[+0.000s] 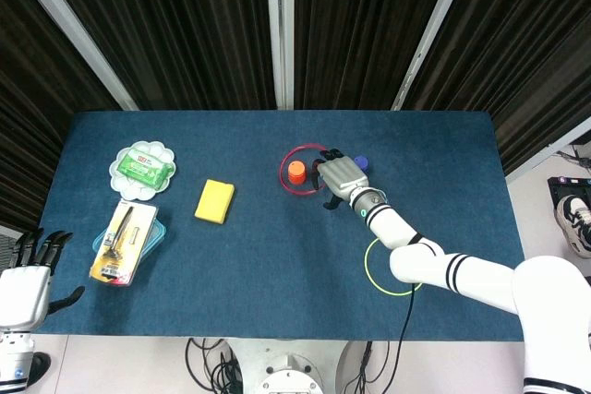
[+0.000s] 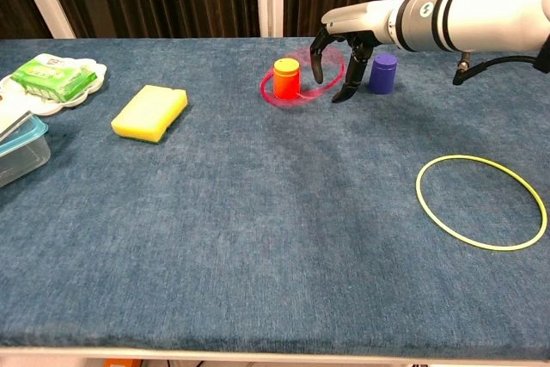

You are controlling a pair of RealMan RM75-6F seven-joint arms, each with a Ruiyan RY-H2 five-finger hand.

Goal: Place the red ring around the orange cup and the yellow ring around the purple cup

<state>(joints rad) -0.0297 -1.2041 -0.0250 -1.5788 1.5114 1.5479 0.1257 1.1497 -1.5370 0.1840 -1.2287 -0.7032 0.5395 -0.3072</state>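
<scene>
Leftmost, the left hand (image 1: 26, 276) sat off the table's near-left corner, fingers (image 1: 42, 244) spread apart and empty; only the head view showed it.

Tub (image 1: 150, 244): clear, blue-lidded, at the left edge of the blue table (image 1: 277, 265), with a yellow packet (image 1: 117, 241) lying on top.

Plate (image 1: 123, 183): white, scalloped, behind the tub, carrying a green packet (image 1: 145, 166).

Sponge (image 1: 214, 201): yellow, lying flat, right of the plate and well left of the cups.

Orange cup (image 2: 286, 78): upright near the table's middle, towards the far edge.

Red ring (image 2: 277, 100): blurred in the chest view, lying low and tilted around the orange cup, its right side raised towards the hand. Whether the near edge had touched the cloth could not be told.

Right hand (image 2: 338, 54): above the ring's right side, between the two cups, palm down, dark fingers (image 2: 317, 64) curled downward and somewhat apart. Whether they were gripping the ring could not be told from either view.

Purple cup (image 2: 382, 73): upright just right of the hand, apart from it.

Yellow ring (image 2: 480, 202): flat on the cloth at the near right, well apart from both cups, with nothing inside it.
</scene>
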